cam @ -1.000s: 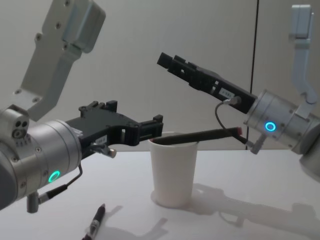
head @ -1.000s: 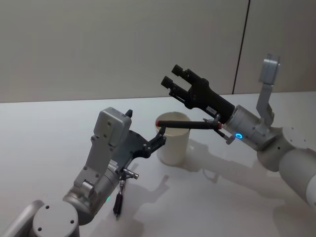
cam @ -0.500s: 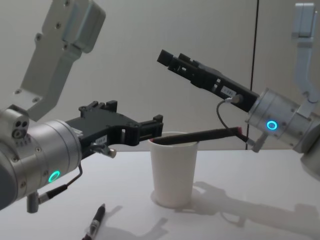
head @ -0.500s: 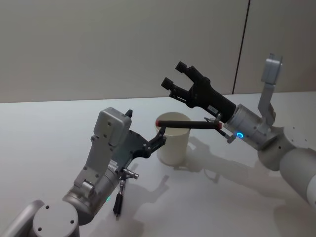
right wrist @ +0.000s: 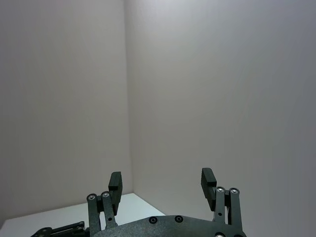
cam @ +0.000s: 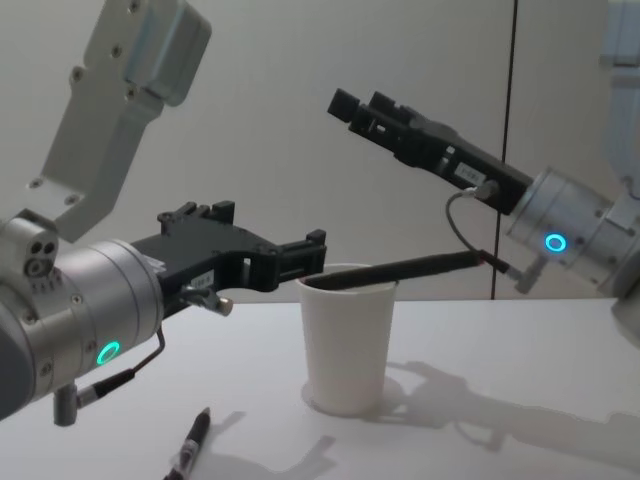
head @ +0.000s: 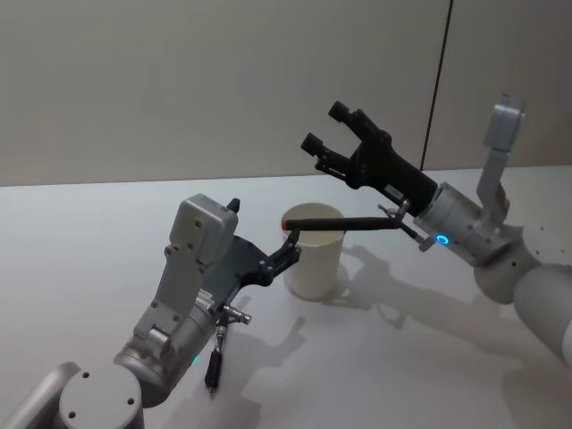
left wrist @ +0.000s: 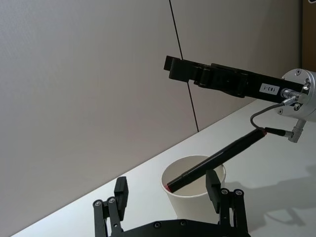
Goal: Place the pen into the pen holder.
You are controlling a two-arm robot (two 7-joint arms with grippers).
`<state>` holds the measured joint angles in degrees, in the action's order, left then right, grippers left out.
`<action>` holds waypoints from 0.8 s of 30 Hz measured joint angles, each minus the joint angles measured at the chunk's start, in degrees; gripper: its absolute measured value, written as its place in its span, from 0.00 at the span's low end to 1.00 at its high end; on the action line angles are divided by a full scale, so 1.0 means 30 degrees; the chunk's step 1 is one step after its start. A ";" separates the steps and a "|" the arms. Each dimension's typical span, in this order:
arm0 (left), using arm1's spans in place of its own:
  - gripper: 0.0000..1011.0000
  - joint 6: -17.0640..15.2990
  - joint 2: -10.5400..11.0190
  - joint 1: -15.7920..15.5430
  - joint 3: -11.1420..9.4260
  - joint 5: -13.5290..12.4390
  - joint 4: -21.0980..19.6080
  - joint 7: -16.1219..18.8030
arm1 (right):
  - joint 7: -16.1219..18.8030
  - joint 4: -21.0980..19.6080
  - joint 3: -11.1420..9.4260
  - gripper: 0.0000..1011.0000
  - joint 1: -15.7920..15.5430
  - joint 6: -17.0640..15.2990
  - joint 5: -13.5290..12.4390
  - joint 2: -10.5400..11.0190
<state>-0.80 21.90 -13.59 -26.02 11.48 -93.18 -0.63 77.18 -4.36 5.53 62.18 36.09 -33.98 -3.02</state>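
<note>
Two pens, one cup. The loose pen (head: 213, 362) lies on the tabletop (head: 89, 232) at lower left. The left pincer (left wrist: 167, 182), level, spread wide and empty, reaches to the cup's (head: 313, 264) left rim. At centre, the other pen (head: 344, 222) slants from inside the cup out past its right rim. The right pincer (head: 324, 127), also spread and empty, angles up-left at upper right.

light: even, subdued | shadows: soft, cast rightward on table (head: 89, 232)
</note>
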 joint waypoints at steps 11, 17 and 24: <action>0.99 0.0000 -0.0001 0.0001 0.0000 -0.0001 0.0000 0.0000 | -0.1557 -0.1338 -0.0047 0.99 -0.0669 0.1497 0.0648 0.0296; 0.99 0.0001 0.0000 0.0000 0.0000 -0.0001 0.0000 -0.0001 | -0.4495 -0.6502 0.0298 0.99 -0.3432 0.0389 0.1965 0.0757; 0.99 0.0000 -0.0002 0.0000 0.0000 0.0000 0.0000 0.0000 | -0.7981 -1.2812 0.0701 0.99 -0.6920 -0.1221 0.3614 0.1288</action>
<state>-0.80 21.89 -13.59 -26.03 11.48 -93.18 -0.63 53.23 -42.80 7.63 41.42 32.43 -23.14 0.84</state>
